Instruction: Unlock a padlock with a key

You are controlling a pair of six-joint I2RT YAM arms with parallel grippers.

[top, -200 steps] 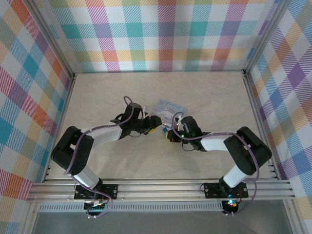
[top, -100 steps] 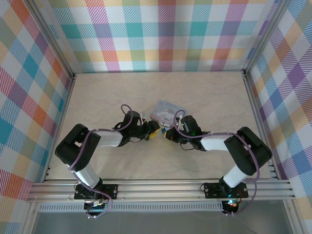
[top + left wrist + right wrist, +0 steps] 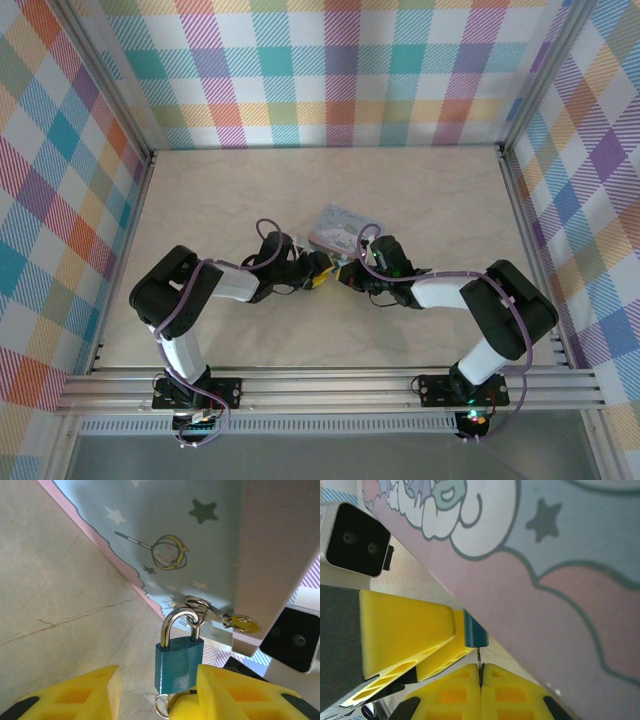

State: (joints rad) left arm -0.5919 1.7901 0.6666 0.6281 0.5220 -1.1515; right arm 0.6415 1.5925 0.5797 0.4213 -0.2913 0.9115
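Small dark blue padlock (image 3: 179, 662), silver shackle, hooked through a tin's latch. Left gripper (image 3: 156, 690) straddled it, jaws apart; right gripper (image 3: 481, 677) clamped its key (image 3: 479, 657).

Black-and-white arms (image 3: 230, 285) wear looping purple cables (image 3: 265, 222); gripper fingers (image 3: 230, 695) are yellow (hollow, honeycombed cells inside).

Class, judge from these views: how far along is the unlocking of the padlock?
Done: the right gripper pinches the key, its tip under the padlock. In hand: the left gripper straddles the padlock body, unclamped. Left: turning the key; the shackle sits closed on the tin.
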